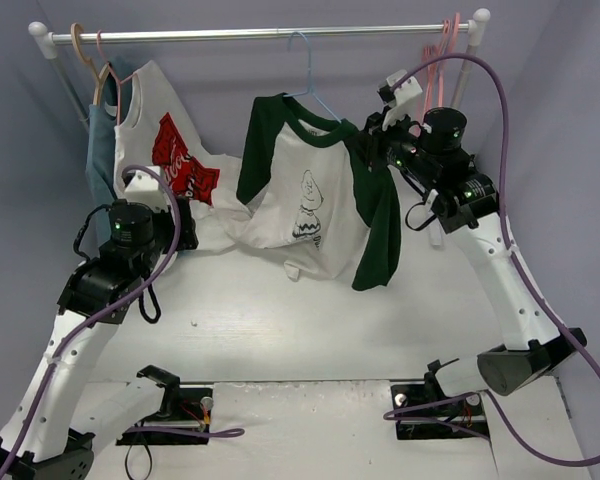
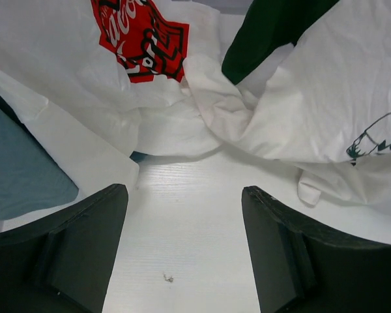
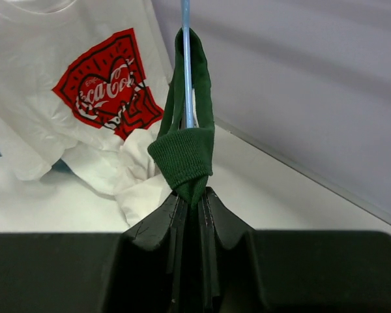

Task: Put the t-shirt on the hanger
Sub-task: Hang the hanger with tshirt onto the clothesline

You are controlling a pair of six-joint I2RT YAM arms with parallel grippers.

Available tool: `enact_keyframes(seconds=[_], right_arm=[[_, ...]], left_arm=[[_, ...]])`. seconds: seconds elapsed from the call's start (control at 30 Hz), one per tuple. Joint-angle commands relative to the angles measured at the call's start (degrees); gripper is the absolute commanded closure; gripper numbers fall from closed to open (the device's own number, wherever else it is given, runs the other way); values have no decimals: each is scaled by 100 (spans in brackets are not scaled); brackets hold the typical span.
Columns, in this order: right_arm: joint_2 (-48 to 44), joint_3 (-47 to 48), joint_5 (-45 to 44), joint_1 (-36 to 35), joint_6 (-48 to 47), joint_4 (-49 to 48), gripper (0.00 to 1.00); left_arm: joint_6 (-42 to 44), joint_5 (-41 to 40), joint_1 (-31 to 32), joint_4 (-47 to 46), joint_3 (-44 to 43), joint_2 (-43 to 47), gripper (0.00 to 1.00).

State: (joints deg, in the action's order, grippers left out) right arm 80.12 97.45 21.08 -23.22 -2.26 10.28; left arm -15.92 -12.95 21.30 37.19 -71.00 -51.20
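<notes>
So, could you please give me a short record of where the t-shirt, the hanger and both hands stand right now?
t-shirt: hanging below the rail, lower edge down by the table
hanger: light blue, hook up at the rail, wire passing through the collar
right hand: shut on the green collar
left hand: open, empty, high over the table by the white shirt with red graphic
task state: shirt appears to be on the hanger; collar not yet released
</notes>
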Motion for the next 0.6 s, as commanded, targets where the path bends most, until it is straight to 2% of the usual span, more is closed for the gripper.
enact_keyframes(seconds=[0.0,0.27,0.43,0.57], right_arm=[[65,468,-420,28,147,-852,100],[689,1082,-868,28,419,-1150,100],[1313,1838,-1202,28,612,-1125,100],[1559,1971,-1212,20,815,-1248,100]], left_arm=[[-148,91,-29,-186,16,-39,29],[-236,284,-29,-124,113,-127,29],[-271,355,-29,-89,122,-153,29],[-245,311,-29,-10,122,-136,29]])
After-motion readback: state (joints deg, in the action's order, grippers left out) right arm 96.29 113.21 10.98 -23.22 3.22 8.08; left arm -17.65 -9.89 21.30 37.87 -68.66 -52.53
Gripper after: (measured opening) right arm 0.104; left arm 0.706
